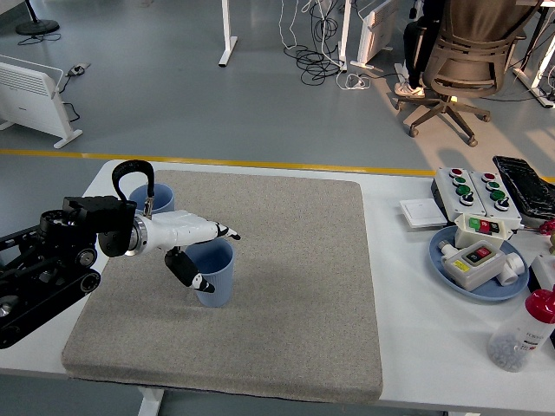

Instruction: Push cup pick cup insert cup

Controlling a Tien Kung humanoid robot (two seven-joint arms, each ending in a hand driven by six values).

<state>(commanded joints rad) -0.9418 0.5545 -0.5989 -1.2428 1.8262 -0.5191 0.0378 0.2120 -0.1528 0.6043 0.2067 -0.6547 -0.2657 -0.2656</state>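
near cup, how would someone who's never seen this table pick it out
Find the grey mat on the white table. On its left half stand two blue cups; the near cup is the front one, with the left hand at its rim.

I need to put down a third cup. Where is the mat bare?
The grey mat is bare across its right half and front, right of the near blue cup under the left hand. The table's right end, around the blue plate, is crowded.

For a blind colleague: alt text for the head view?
The robot's left hand reaches around a blue cup standing on a grey mat, fingers open. A second blue cup stands behind the arm.
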